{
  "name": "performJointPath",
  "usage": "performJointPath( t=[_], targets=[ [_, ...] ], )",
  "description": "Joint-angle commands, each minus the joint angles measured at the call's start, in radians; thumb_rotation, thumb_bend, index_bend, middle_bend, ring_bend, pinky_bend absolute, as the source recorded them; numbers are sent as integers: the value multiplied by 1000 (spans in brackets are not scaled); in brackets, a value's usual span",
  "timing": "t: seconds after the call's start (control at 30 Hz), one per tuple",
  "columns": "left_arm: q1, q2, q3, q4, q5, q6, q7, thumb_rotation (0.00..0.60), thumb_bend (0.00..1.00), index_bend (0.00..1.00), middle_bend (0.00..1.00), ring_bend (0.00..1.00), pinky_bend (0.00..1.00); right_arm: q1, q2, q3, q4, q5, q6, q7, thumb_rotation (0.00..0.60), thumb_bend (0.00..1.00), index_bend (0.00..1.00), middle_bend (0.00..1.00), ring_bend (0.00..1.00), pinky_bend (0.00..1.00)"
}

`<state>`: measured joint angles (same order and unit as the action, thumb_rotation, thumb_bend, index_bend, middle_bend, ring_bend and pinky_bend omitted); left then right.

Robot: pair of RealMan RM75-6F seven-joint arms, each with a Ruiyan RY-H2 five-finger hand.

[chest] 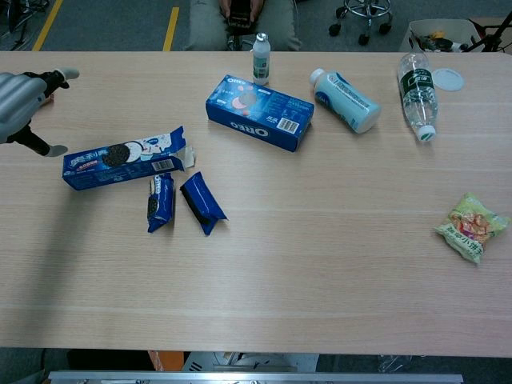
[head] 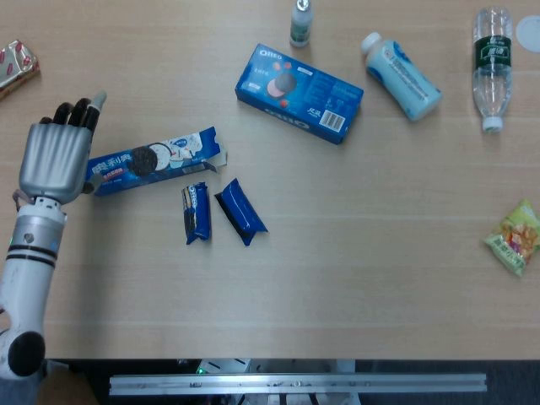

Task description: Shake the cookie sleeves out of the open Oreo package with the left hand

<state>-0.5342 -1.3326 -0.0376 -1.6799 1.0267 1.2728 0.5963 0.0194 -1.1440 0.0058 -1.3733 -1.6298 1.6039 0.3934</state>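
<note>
Two Oreo boxes: one open, one closed. Two cookie sleeves beside the open box. Three bottles. Two snack packets.

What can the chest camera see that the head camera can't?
Only the chest view shows the floor beyond the table, a seated person and a wheeled chair base. Only the head view shows the left forearm. Both show the left hand, the open Oreo package, two cookie sleeves, and the bottles.
</note>
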Motion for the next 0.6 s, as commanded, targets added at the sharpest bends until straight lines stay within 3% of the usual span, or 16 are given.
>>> performJointPath(
  t=[0.03, 0.3, 0.6],
  targets=[
    [63, 43, 59, -25, 136, 76, -62, 600, 167, 68, 188, 195, 438, -3, 1, -1, -3, 1, 2, -3, 600, 304, 694, 566, 601, 616],
    [173, 75, 100, -28, 321, 226, -183, 600, 167, 118, 204, 195, 432, -16, 16, -6, -14, -2, 19, -6, 600, 304, 694, 566, 601, 616],
    [247, 102, 107, -49, 376, 281, -184, 600, 167, 121, 206, 197, 421, -28, 27, -13, -23, -9, 33, -11, 600, 304, 694, 566, 601, 616]
  ],
)
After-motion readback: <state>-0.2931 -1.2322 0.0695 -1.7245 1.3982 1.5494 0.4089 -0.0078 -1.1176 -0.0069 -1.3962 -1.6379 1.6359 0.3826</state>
